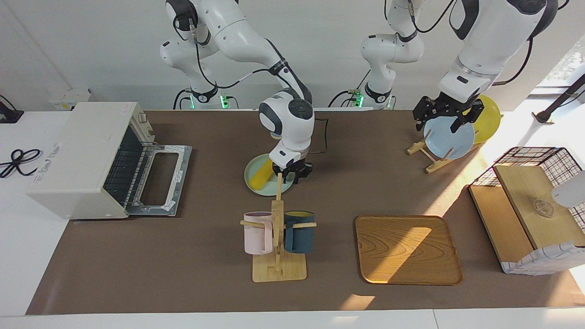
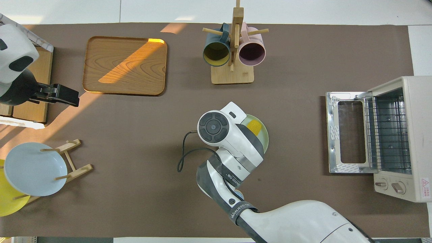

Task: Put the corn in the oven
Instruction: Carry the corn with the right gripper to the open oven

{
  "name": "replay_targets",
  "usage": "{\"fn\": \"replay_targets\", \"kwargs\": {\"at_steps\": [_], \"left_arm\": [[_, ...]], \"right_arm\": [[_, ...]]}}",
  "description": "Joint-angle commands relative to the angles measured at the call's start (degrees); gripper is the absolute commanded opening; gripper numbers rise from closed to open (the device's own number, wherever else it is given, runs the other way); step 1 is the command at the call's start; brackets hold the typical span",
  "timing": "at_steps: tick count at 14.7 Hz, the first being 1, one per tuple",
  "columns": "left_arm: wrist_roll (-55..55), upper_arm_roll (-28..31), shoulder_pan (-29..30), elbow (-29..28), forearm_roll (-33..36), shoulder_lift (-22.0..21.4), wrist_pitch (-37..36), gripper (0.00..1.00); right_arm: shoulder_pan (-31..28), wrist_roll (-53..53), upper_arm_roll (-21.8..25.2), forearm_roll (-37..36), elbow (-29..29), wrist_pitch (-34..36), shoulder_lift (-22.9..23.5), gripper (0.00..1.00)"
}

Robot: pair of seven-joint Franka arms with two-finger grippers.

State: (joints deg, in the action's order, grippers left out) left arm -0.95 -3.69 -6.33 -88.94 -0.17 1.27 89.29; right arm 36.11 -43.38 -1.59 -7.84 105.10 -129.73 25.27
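Covering the white table, a brown mat (image 1: 205, 265) runs to a plain white wall at the top of the facing view.

Nearest the robots, in the upper part of that frame toward the left arm's end, a small wooden plate stand (image 1: 427, 157) holds a pale blue round plate (image 1: 450, 141) upright, with a yellow round plate (image 1: 489, 116) just beside it. The left gripper (image 1: 436, 128) hangs high near the wooden tray, fingers spread wide with nothing between them.

Toward the right arm's end, an off-white boxy toaster oven (image 1: 77, 155) sits at mid-height of the frame. Its glass door (image 1: 160, 180) lies folded down flat and the wire rack (image 2: 388, 131) inside is bare.

At the frame's centre, a pale green round plate (image 1: 253, 162) carries the bright yellow tapered corn cob (image 1: 261, 176), which lies on its side on the part of the plate toward the oven. The right gripper (image 1: 289, 178) is low over the same plate, just beside the corn, fingers partly open and closing on the plate's rim.

Farther out, a wooden mug tree (image 1: 279, 269) stands close to the plate, and its post crosses the plate's rim in the facing view. A pink mug (image 1: 256, 240) and a dark blue mug (image 1: 299, 237) hang from it. A rounded wooden tray (image 1: 406, 249) lies beside it toward the left arm's end, and a black wire basket with wooden boards (image 1: 534, 201) sits at that edge of the frame.
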Motion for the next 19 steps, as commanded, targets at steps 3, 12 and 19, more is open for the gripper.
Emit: {"fn": "replay_targets", "kwargs": {"at_steps": [3,12,19], "left_arm": [[1.1,-2.8,3.2,-2.8,1.0,-2.1,0.9,1.0],[0.9,-1.5,2.9,-6.0,-0.7,-4.7,3.3,1.0],[1.0,-1.2,2.9,-6.2,-0.9,-4.7,2.3,1.0]], "right_arm": [[-1.6,4.1,-0.3,-2.4,0.5,-0.2,-0.5,0.0],[-5.8,9.3,0.1,-8.7,-4.1,14.7,-3.8,0.0],[-14.8,22.2,0.1,-8.7,-0.1,24.5,-14.2,0.0]]}}
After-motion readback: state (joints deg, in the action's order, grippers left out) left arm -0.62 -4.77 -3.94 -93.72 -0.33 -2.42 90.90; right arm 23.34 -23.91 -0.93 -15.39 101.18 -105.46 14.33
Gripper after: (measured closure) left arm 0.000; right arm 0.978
